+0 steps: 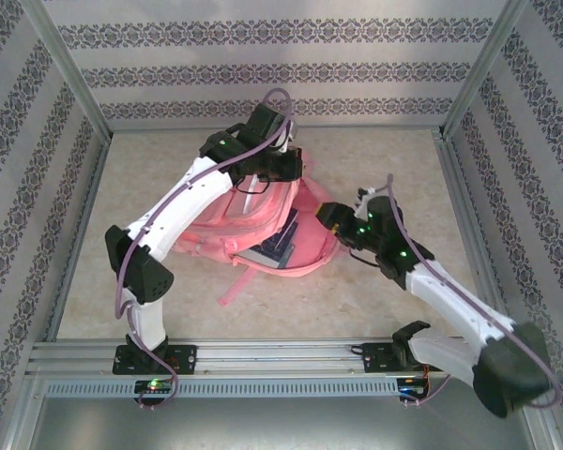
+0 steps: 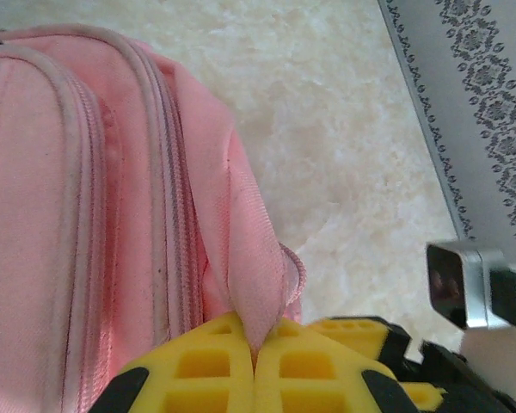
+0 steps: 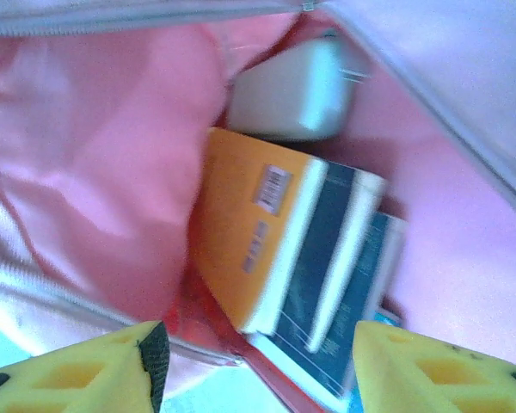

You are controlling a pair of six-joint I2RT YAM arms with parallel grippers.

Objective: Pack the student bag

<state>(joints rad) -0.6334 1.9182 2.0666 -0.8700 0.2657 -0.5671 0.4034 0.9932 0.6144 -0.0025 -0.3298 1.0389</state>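
Pink fabric is pinched between the yellow fingers (image 2: 206,366) of the left gripper (image 2: 254,344), which are pressed together on a raised fold at the edge of the student bag (image 2: 77,215); in the left wrist view a doubled zip seam (image 2: 168,198) runs along the bag beside that fold, and pale marbled table (image 2: 344,146) lies to the right of it. From the top camera the left arm (image 1: 183,202) reaches from its base at the near left corner up and across, so that the left gripper (image 1: 280,167) sits at the bag's far edge. The student bag (image 1: 267,217) lies in the middle of the table (image 1: 169,291), its mouth open towards the right, with a loose pink strap (image 1: 233,286) trailing towards the near side. Dark books (image 1: 280,244) show inside the opening. In the right wrist view these are an orange-covered book (image 3: 236,241) leaning against the pink lining, with dark blue books (image 3: 331,267) touching it on its right, and a pale box-like object (image 3: 292,86), too blurred to name, deeper in the bag. The right gripper (image 1: 330,214) hangs at the bag's right rim, and its yellow fingers (image 3: 77,379) stand spread apart at the mouth, with nothing between them; the right gripper (image 3: 258,366) grasps nothing.
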